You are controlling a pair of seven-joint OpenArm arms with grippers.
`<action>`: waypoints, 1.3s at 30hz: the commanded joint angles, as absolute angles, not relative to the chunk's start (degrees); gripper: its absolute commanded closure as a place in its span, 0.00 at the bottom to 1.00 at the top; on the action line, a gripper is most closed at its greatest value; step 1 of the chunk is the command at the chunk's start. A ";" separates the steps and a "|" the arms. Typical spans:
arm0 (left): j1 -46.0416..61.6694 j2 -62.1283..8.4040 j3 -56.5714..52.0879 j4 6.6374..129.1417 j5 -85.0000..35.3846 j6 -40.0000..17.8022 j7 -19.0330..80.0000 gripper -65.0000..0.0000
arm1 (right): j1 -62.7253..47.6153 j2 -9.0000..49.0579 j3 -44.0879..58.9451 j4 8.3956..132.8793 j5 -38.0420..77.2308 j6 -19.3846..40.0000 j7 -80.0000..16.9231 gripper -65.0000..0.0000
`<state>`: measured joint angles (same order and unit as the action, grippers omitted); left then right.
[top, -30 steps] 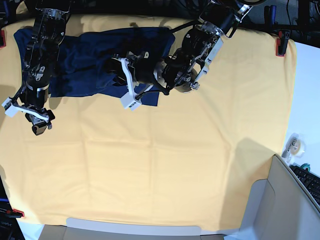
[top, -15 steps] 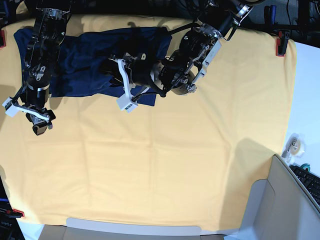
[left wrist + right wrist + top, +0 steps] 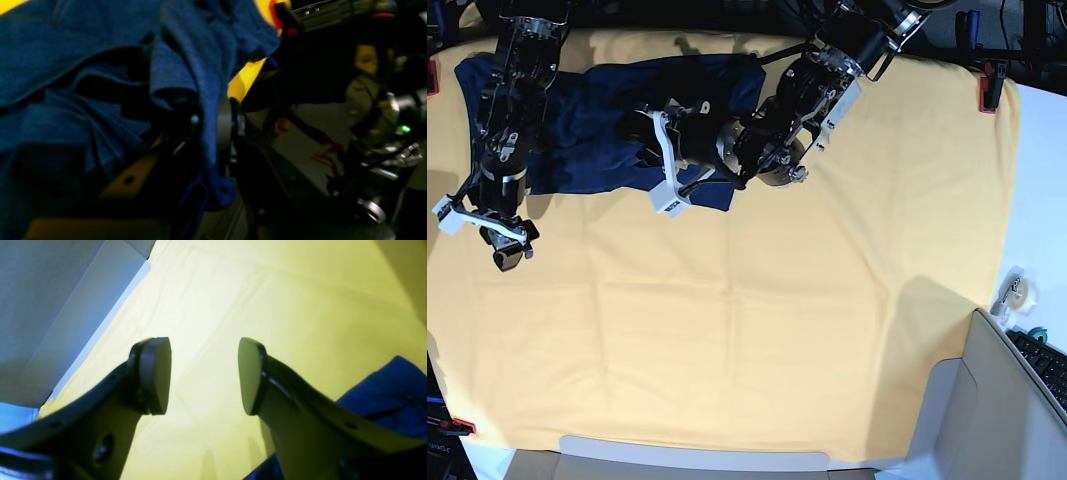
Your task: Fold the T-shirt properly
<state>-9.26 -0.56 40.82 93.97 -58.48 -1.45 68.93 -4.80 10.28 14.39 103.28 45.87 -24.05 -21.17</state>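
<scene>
The dark navy T-shirt (image 3: 592, 110) lies crumpled at the far left of the yellow table cloth (image 3: 777, 300). My left gripper (image 3: 649, 150) sits over the middle of the shirt. In the left wrist view a fold of the T-shirt (image 3: 83, 43) runs between the pads, and the left gripper (image 3: 208, 123) is shut on it. My right gripper (image 3: 485, 232) hangs at the far left, just off the shirt's near-left corner. In the right wrist view the right gripper (image 3: 203, 373) stands open above bare cloth, with the T-shirt (image 3: 397, 386) at lower right.
Red clamps (image 3: 989, 85) pin the cloth at the table's corners. A tape roll (image 3: 1017, 292) and a keyboard (image 3: 1049, 365) lie on the white surface at right. A grey box (image 3: 997, 420) stands at the near right corner.
My left arm has moved to the left across the shirt, drawing the held fold with it. The right arm has stayed in place.
</scene>
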 commanded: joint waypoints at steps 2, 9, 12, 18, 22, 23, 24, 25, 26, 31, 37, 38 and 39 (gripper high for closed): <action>-10.33 0.04 40.57 94.90 -59.91 -1.63 68.18 0.85 | -4.09 10.95 14.64 104.40 45.67 -23.43 -19.82 0.51; -9.98 0.04 40.48 94.90 -59.91 -1.63 68.18 0.65 | -4.09 10.95 14.64 104.40 45.67 -23.43 -19.82 0.51; -9.98 0.13 40.48 94.90 -60.09 -1.63 68.18 0.58 | -4.09 11.03 14.64 104.40 45.76 -23.43 -19.82 0.51; -10.15 0.13 40.22 95.08 -60.18 -1.63 68.18 0.57 | -4.09 11.12 14.64 104.40 45.76 -23.43 -19.82 0.51; -9.98 0.22 36.97 97.27 -60.26 -1.63 68.18 0.57 | -4.09 11.03 14.64 104.40 45.76 -23.43 -19.82 0.51; -9.98 0.04 36.18 98.51 -60.26 -1.63 68.18 0.57 | -4.09 11.03 14.64 104.40 45.76 -23.43 -19.82 0.51; -9.98 -0.04 35.47 99.56 -60.26 -1.63 68.18 0.57 | -4.09 11.03 14.64 104.40 45.76 -23.43 -19.82 0.51; -9.98 -0.13 34.59 100.79 -60.26 -1.63 68.44 0.57 | -4.09 11.03 14.64 104.40 45.76 -23.43 -19.82 0.51; -9.98 -0.13 33.63 101.76 -60.26 -1.63 68.70 0.57 | -4.09 11.12 14.64 104.40 45.76 -23.43 -19.82 0.51; -9.71 -1.54 30.02 103.60 -60.26 -1.63 68.70 0.57 | -4.09 11.21 14.64 104.40 45.76 -23.43 -19.82 0.51; -5.49 -5.41 29.85 103.60 -60.00 -1.63 68.26 0.92 | -4.09 11.21 14.64 104.31 45.76 -23.43 -19.82 0.51; -4.62 -5.41 29.85 103.60 -59.91 -1.36 68.44 0.99 | -4.09 11.21 14.64 104.31 45.76 -23.43 -19.82 0.51; -4.00 -5.41 29.85 103.60 -59.91 -0.31 68.70 1.00 | -4.09 11.30 14.64 104.22 45.76 -23.43 -19.82 0.51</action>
<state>-3.18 -5.85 29.95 102.56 -58.65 -0.14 68.99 -4.89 10.50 14.39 103.26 45.87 -24.05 -21.15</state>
